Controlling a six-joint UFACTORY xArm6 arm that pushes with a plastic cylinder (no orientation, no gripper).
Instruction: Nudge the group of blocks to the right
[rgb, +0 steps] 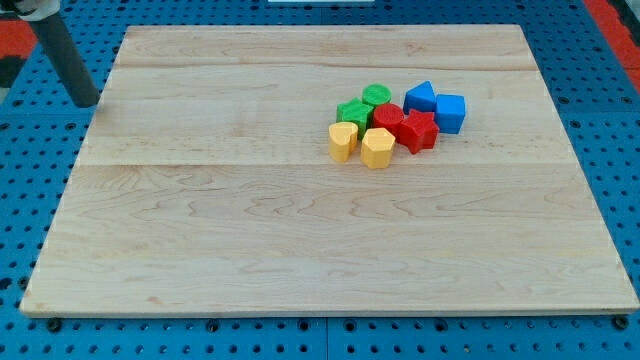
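Observation:
A tight group of blocks sits right of centre on the wooden board (250, 230). It holds a yellow heart block (342, 141), a yellow hexagon block (377, 148), a green star block (353, 112), a green cylinder (377, 96), a red cylinder (388, 117), a red star block (417, 131), a blue triangular block (420, 97) and a blue cube (450, 113). My tip (86, 103) stands at the view's upper left, just off the board's left edge, far left of the group and touching no block.
The board lies on a blue perforated base (30, 140) that shows on all sides. A red area (615, 20) shows in the view's top right corner.

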